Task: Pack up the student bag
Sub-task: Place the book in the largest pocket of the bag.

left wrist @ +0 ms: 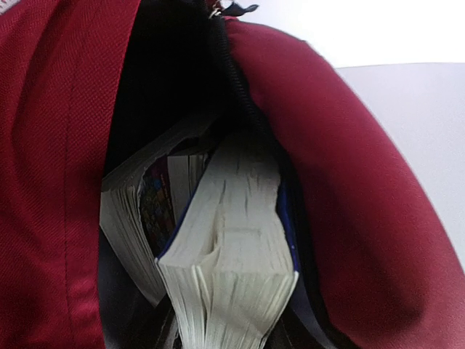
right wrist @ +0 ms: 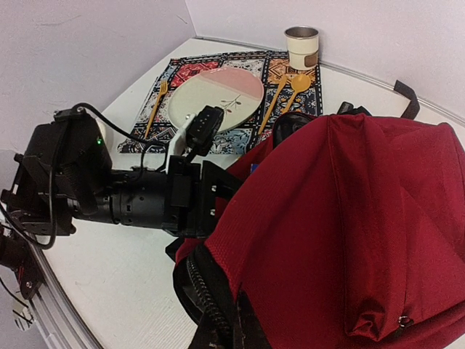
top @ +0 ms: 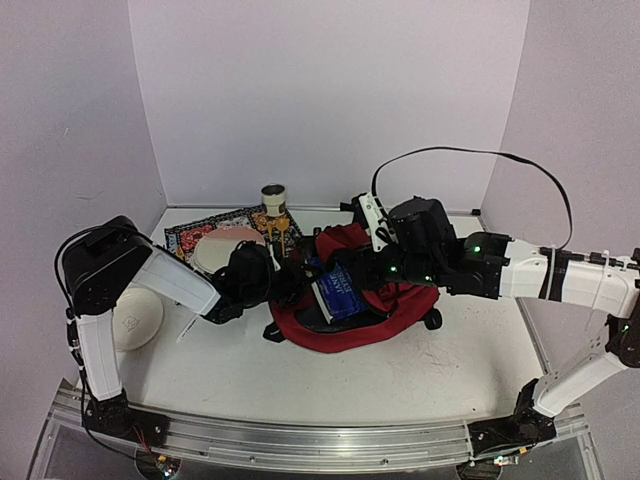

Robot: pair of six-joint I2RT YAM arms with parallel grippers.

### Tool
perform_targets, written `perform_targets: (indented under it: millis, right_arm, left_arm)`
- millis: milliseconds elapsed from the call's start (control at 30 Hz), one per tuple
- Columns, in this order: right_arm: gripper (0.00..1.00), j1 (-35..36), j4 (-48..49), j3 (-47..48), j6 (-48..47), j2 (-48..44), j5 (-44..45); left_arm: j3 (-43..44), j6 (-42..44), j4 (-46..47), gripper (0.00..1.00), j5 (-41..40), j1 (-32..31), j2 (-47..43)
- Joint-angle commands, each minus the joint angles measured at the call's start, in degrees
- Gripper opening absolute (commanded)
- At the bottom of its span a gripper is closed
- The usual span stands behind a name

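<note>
On the white table (top: 400,370), books (left wrist: 225,276) sit inside the student bag (top: 400,300). Your right gripper (top: 365,262) is clamped shut at its flap, and you cannot tell the left gripper's (top: 295,280) state. Next, seat them deeper.

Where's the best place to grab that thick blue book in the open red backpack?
Pinch the thick book at its exposed page-edge end, a finger on each cover, coming straight in through the open mouth of the student bag. That end and the blue cover show; the rest is probably wedged inside beside a second book.
</note>
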Motion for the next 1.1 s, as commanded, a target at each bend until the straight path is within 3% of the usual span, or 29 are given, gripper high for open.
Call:
perform_targets:
  millis: [0, 233, 433, 700, 900, 1067]
  right_arm:
    - [0.0, 0.38, 1.14, 3.09, 0.23, 0.09, -1.22]
    - [0.0, 0.34, 1.2, 4.21, -0.46, 0.88, -1.16]
    - [0.0, 0.4, 1.09, 2.81, -0.33, 1.26, 0.78]
    - [0.0, 0.35, 0.92, 2.34, -0.44, 1.78, 1.68]
    - [0.0, 0.37, 0.63, 2.37, -0.45, 2.72, -0.23]
    - [0.07, 0.39, -0.01, 2.34, 0.32, 5.35, -3.9]
  left_arm:
    - [7.54, -1.83, 4.76, 0.34, -1.99, -1.97, 2.29]
    - [14.2, -0.36, 4.69, 0.44, -2.29, -2.8, 6.82]
    - [9.27, 6.05, 0.29, 0.66, -7.94, -2.8, 2.49]
    - [5.62, 15.38, -9.01, 0.81, -16.12, -2.8, -4.82]
    - [2.76, 17.96, -11.92, 0.86, -20.48, -2.8, -10.89]
    - [-0.51, 20.44, -15.75, 0.87, -22.99, -2.8, -17.35]
